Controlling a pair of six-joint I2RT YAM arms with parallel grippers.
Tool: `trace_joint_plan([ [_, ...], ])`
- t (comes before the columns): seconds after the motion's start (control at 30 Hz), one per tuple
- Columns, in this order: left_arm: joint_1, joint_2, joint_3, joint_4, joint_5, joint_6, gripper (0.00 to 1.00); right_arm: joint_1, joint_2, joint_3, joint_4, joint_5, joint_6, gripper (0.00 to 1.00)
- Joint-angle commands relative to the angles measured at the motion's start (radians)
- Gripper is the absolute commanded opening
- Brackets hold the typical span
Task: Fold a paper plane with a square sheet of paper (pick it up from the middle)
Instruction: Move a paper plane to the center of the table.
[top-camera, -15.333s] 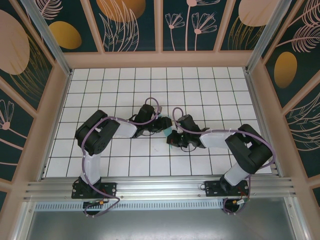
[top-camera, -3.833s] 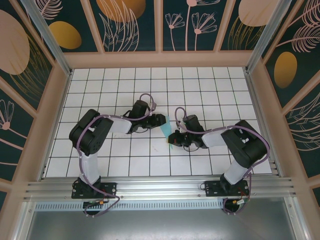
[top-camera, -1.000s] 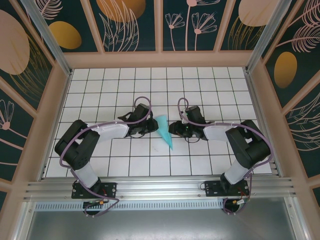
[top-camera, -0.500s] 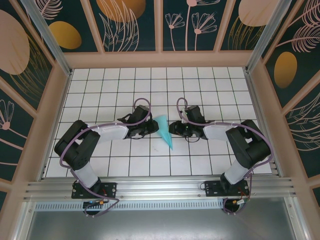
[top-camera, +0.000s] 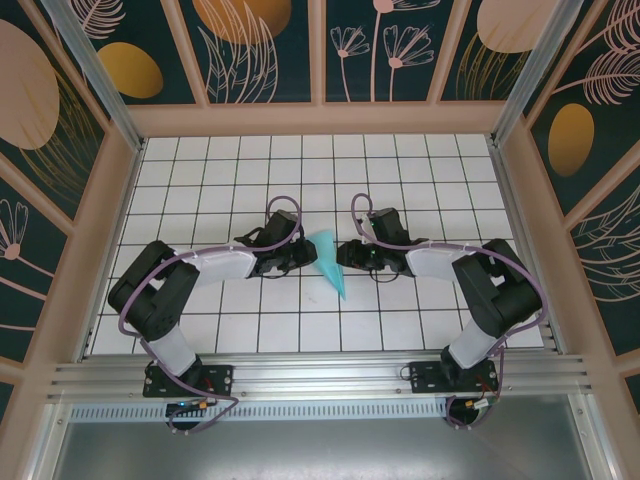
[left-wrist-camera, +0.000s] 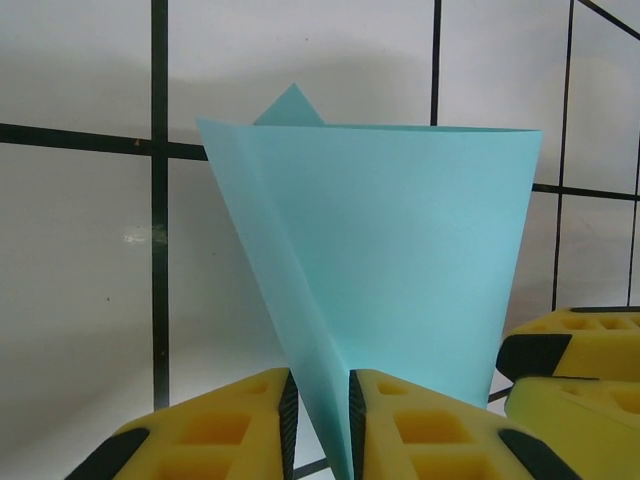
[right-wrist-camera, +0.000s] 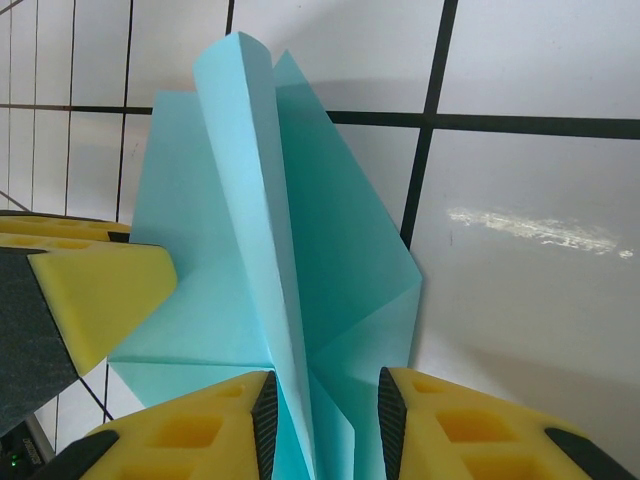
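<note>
Just left of the middle of the white gridded table (top-camera: 200, 180), the left gripper (left-wrist-camera: 320, 405) is reaching in low and holding its jaws partly open around a creased edge of the paper plane (top-camera: 331, 265). Its yellow pads (left-wrist-camera: 230, 420) are sitting a little apart with a clear gap beside the thin fold. The turquoise plane is resting at the table's middle, its wide tail pointing toward the table's far edge and its sharp nose toward the near edge. Just right of the table's middle, the right gripper (right-wrist-camera: 325, 425) is straddling the plane's raised centre fold with its jaws standing partly apart; whether they are actually pressing the paper I cannot tell.
</note>
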Motion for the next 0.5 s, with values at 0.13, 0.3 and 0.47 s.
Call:
trace_joint_plan([
  [0.13,-0.003,-0.026,-0.005,-0.016,-0.018,0.006,0.22,-0.006,0.018,0.019,-0.014,-0.025,-0.034,0.36],
  [0.3,-0.003,-0.033,-0.01,-0.013,-0.024,0.009,0.18,-0.019,0.022,0.017,-0.01,-0.037,-0.044,0.36],
  [0.47,-0.004,-0.031,-0.01,-0.003,-0.023,0.018,0.12,-0.028,0.027,0.022,-0.01,-0.053,-0.056,0.36],
])
